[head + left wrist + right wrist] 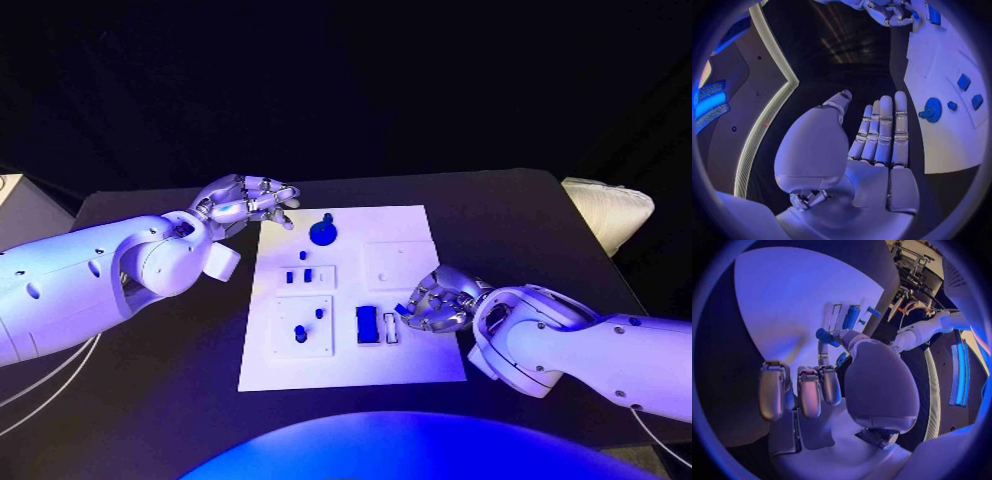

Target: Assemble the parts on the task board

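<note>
The white task board [418, 355] lies in the middle of the black table. A round blue part [323, 235] stands near its far edge, and small blue parts [299, 276] sit in a recess below it. A blue rectangular part [368, 325] is near the board's front right. My right hand [440, 300] hovers at the board's right edge beside that part. It pinches a small blue peg [825, 335] between thumb and finger. My left hand [248, 205] is off the board's far left corner, its fingers [882, 130] straight and holding nothing.
Another small blue part [300, 333] sits in the front left recess. A square white recess [397, 265] is on the board's right half. A pale object [606, 210] lies at the table's far right edge. Bare black table surrounds the board.
</note>
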`<action>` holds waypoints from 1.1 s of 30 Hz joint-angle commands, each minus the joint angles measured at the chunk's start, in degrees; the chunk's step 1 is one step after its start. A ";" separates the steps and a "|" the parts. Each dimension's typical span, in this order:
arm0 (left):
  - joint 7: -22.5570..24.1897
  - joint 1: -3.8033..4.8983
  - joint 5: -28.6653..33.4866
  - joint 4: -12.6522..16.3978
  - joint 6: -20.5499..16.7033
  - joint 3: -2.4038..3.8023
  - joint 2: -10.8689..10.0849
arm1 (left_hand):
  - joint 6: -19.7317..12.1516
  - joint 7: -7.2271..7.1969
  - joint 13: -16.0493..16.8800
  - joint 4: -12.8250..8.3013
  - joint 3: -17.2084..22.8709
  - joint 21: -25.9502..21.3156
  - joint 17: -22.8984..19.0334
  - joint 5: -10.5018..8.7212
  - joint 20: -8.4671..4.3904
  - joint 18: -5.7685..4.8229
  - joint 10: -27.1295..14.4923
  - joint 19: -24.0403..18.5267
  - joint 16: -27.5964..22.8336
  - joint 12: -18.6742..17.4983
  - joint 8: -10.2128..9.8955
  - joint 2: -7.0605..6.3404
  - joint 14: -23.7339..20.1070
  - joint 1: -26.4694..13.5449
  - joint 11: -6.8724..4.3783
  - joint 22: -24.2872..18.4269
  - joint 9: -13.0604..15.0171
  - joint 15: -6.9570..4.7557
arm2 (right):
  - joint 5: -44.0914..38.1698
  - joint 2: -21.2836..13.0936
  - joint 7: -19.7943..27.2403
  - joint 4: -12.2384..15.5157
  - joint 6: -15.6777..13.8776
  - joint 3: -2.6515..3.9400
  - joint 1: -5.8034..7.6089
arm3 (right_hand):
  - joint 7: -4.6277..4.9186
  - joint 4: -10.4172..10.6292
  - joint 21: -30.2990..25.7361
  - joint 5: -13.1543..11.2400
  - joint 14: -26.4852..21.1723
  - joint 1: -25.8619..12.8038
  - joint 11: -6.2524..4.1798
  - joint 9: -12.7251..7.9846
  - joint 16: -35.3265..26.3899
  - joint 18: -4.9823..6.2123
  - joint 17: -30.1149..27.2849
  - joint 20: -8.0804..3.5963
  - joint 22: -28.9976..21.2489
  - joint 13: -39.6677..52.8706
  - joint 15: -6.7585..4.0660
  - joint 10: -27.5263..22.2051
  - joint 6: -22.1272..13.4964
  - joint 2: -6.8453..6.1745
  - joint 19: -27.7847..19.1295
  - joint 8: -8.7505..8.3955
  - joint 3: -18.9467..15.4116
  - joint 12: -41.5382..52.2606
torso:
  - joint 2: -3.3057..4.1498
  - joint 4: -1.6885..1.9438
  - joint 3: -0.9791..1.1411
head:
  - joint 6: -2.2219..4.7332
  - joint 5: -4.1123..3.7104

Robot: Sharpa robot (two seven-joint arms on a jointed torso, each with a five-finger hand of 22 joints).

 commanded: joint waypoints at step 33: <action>-0.21 0.02 0.19 0.30 1.10 0.04 -0.24 | 0.42 -0.09 -0.09 0.35 0.24 -0.40 -0.11 0.14 -0.07 0.73 -0.22 0.43 0.29 0.21 0.33 0.21 -0.21 1.08 -0.02 -0.11 -0.14 -0.02 | 5.04 3.87 -3.96 -2.24 2.45 -0.03 -1.23 | -1.36 2.45 1.85 -3.77 6.19 -5.76 -0.59 -0.85 0.20 -0.67 15.09 -0.36 13.10 12.84 -0.44 4.27 1.83 0.90 4.55 0.36 -2.61 1.87 | 0.04 -0.07 0.06 | -0.01 0.21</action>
